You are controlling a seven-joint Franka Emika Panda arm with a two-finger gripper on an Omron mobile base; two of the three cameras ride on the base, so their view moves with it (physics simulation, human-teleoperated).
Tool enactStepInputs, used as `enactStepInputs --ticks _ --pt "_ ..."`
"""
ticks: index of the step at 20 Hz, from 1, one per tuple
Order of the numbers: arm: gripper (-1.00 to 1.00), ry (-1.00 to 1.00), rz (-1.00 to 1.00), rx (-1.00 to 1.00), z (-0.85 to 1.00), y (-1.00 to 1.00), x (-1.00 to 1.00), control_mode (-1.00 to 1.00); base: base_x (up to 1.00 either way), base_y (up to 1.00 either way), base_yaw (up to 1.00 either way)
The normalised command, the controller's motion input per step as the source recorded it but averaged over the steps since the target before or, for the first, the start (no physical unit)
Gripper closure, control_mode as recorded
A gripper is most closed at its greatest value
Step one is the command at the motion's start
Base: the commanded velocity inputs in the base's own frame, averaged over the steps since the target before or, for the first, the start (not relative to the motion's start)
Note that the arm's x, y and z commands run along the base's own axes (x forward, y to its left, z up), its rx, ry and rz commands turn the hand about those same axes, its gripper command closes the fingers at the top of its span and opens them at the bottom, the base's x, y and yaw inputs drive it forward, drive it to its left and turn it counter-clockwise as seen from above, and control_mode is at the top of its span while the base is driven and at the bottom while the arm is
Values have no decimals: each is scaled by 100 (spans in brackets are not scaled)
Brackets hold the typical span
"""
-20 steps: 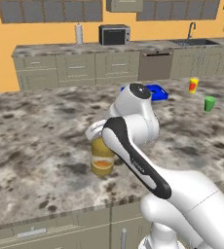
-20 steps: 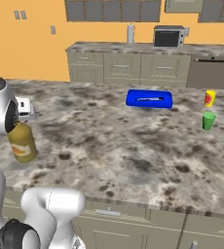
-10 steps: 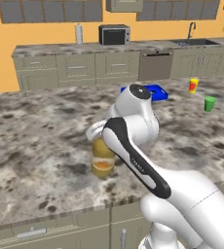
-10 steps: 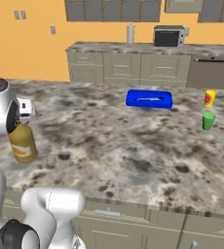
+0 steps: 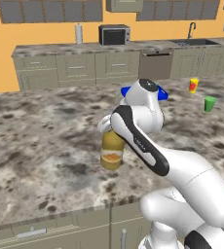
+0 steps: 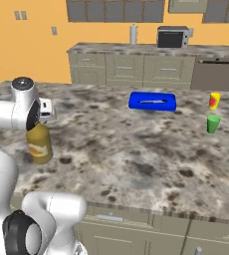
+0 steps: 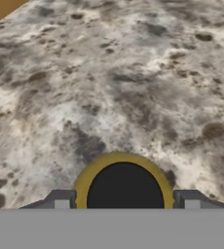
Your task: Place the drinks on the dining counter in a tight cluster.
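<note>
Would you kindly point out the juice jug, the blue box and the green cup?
juice jug (image 5: 111, 154): left base view, on its orange label.
blue box (image 6: 152, 101): right base view, on its top face.
green cup (image 6: 213, 124): right base view, on its side wall.

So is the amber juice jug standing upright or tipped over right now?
Upright. The juice jug is held just above the dining counter, and the hand view looks straight down on its black cap.

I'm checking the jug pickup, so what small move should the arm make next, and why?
Probably carry the amber juice jug toward wherever the cluster forms. In the hand view the finger tips flank its black cap, so the gripper looks closed on it above the dining counter.
</note>
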Motion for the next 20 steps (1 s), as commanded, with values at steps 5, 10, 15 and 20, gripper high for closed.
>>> enactStepInputs --ticks 5,10,15,20 --pt "100 3 -1 -7 -21 -37 52 -100 0 0 0" --pt "100 0 0 -8 -28 -25 41 -100 0 0 0" --pt "100 0 0 -2 -29 -17 33 -100 0 0 0" --pt "100 0 0 0 -25 -16 25 -100 0 0 0"
